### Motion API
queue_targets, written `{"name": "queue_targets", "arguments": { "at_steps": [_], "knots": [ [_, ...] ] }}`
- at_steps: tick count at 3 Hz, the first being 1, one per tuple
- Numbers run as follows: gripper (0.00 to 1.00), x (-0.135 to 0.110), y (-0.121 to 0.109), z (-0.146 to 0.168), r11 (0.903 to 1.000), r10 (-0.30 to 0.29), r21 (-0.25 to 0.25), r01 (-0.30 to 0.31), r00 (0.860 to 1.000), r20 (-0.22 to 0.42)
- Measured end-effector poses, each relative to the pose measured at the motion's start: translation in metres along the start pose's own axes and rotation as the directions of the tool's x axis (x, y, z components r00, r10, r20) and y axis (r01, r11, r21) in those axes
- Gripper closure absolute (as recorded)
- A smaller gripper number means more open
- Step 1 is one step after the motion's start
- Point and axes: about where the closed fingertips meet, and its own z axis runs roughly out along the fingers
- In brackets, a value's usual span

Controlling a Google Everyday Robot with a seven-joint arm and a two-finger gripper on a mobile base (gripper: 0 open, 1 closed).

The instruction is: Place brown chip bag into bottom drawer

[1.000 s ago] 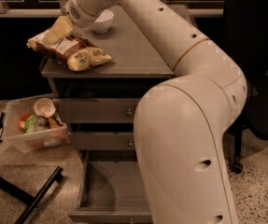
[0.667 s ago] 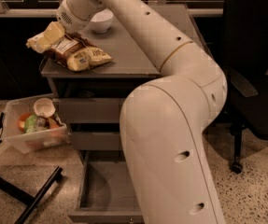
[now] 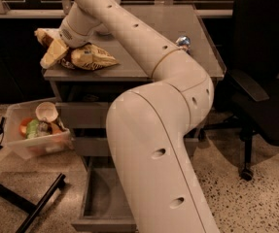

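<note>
The brown chip bag point(image 3: 93, 57), crinkled brown and pale yellow, lies alone at the left end of the grey cabinet top point(image 3: 144, 57). My gripper point(image 3: 65, 41) is down at the bag's left end, with its pale yellow finger showing over the bag. The bottom drawer point(image 3: 102, 193) stands pulled open at floor level below; my arm covers its right part.
A crushed silver can point(image 3: 183, 41) lies on the cabinet top to the right. A clear plastic bin point(image 3: 37, 132) with a cup and food items sits left of the drawers. A black office chair point(image 3: 265, 81) stands at right, and black stand legs point(image 3: 27, 203) lie at lower left.
My wrist has moved left and down from near the back of the cabinet top onto the chip bag. The bag and drawer have kept their places.
</note>
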Motion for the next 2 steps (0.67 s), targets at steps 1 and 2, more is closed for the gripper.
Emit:
{"name": "queue_targets", "arguments": {
  "at_steps": [1,2],
  "knots": [
    [0.25,-0.002,0.0,-0.002,1.0,0.0,0.001,0.0,1.0,0.0],
    [0.48,0.007,-0.023,-0.021,0.9915,0.042,0.124,-0.04,0.999,-0.017]
  ]
}}
